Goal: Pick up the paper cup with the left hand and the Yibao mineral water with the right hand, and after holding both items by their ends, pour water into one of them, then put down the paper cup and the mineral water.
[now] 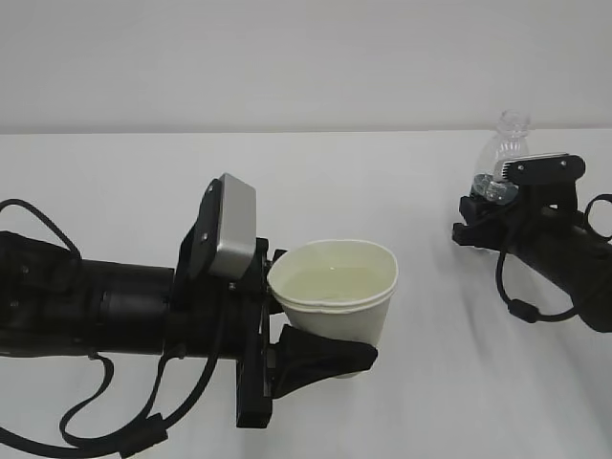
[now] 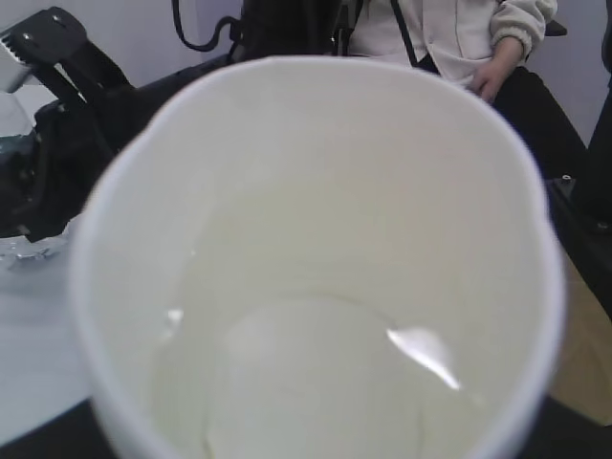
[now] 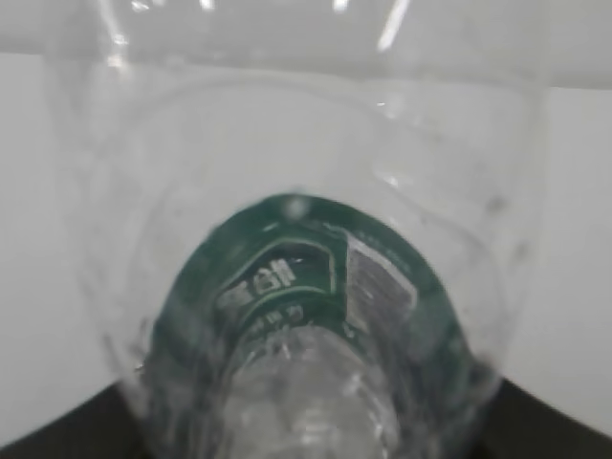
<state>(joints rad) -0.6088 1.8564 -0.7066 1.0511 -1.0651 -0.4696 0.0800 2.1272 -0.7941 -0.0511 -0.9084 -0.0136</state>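
The white paper cup is upright at the centre, above the table, with my left gripper shut on its lower wall. One black finger crosses the front of the cup; the other is hidden behind it. In the left wrist view the paper cup fills the frame, and glints show liquid in its bottom. At the right rear, my right gripper is shut on the clear Yibao mineral water, whose narrow end points up. The right wrist view looks along the Yibao mineral water, with its green label showing through the plastic.
The white table runs back to a pale wall. The right arm stands beyond the cup at the upper left of the left wrist view. A seated person is behind it. Black cables loop under the left arm.
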